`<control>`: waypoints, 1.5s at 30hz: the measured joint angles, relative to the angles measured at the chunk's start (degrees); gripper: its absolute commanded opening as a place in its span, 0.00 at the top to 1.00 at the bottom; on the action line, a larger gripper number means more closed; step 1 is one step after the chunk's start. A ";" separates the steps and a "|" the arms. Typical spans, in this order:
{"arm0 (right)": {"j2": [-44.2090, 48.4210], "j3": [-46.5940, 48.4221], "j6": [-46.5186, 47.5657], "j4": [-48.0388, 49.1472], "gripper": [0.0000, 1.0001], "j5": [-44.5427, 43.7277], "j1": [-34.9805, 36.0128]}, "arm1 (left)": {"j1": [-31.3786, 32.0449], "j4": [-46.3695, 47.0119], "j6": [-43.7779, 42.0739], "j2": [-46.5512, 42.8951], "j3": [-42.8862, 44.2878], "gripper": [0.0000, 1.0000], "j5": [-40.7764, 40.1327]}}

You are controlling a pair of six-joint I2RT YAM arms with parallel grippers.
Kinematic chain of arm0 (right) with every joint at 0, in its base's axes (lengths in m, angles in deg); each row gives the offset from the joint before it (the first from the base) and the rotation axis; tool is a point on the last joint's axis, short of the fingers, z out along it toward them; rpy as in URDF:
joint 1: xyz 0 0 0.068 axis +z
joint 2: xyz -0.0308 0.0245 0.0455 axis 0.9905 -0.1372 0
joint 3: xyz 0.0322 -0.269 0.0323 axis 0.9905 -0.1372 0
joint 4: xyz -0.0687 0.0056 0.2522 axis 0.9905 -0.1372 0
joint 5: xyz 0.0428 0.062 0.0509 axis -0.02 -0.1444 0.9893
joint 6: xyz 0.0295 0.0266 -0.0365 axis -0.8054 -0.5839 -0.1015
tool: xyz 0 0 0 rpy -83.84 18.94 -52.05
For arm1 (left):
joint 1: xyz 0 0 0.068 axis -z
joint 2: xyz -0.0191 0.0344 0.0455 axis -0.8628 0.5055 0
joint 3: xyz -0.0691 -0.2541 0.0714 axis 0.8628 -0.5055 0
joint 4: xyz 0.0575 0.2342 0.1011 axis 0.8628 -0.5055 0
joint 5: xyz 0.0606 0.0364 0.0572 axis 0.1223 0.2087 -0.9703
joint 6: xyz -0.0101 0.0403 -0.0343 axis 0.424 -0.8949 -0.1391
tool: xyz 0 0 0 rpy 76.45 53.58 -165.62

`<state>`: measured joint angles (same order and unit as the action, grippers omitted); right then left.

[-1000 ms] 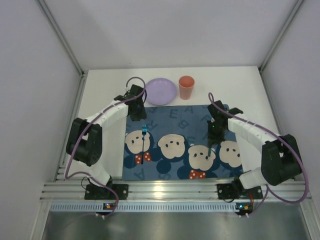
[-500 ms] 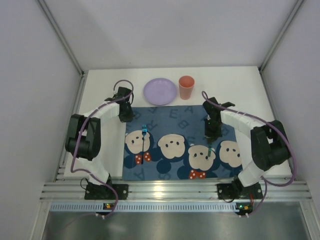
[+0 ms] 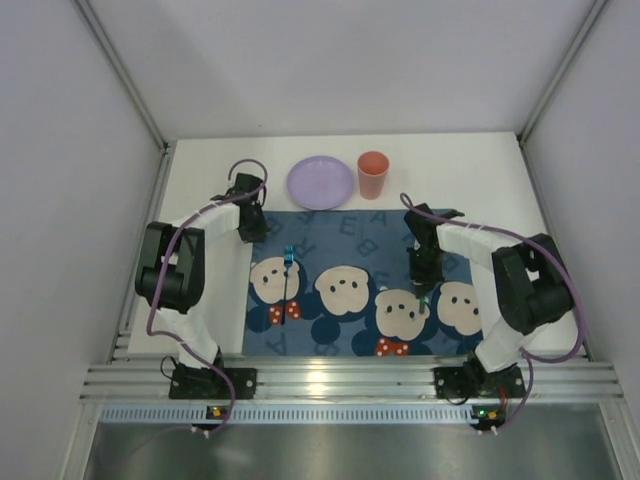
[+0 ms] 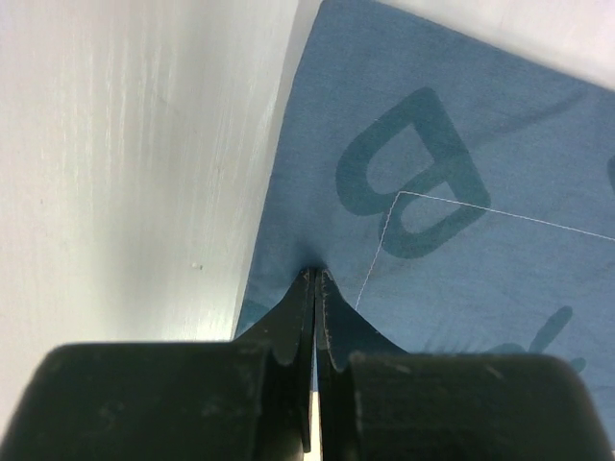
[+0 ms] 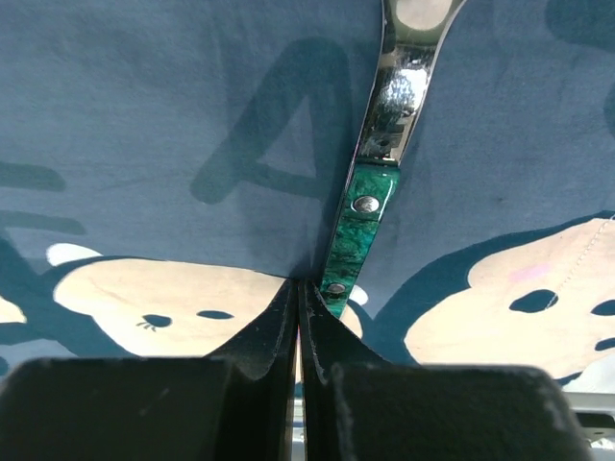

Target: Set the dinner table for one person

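1. From above, your left fingers [image 3: 250,226] are pressed together at the far left corner of the dark-blue mat [image 3: 350,240]. That corner is right where the cloth meets the white surface [image 3: 200,175].
2. Also from above, a purple plate [image 3: 320,182] and an orange cup [image 3: 373,175] stand on that surface beyond the left fingers. A blue-tipped utensil [image 3: 287,282] lies on the mat on their near side. Your right fingers [image 3: 421,270] are low over the mat's right half, with a green-handled utensil [image 3: 425,296] just beside them.
3. In the left wrist view, your left fingers [image 4: 314,283] show no gap. Their tips touch the mat [image 4: 461,211] just inside its edge, and the cloth puckers there. You cannot tell whether a fold is nipped between them. The bare white surface [image 4: 125,163] fills the view to their left.
4. In the right wrist view, your right fingers [image 5: 298,288] are fully closed and hold nothing. Their tips are down at the mat [image 5: 144,125]. The green-handled utensil [image 5: 363,226] lies just right of the tips, outside them, with its shiny metal part running on ahead.
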<state>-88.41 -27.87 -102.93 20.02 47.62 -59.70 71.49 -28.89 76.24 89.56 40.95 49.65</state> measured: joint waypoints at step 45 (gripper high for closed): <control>8.76 15.32 3.48 -11.61 0.68 10.32 -0.15 | -1.92 1.95 6.86 21.05 33.18 0.43 11.69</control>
<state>-79.64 -12.55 -99.46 8.41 57.94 -59.85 69.57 -26.94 83.10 110.61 74.13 61.35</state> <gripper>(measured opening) 0.323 0.580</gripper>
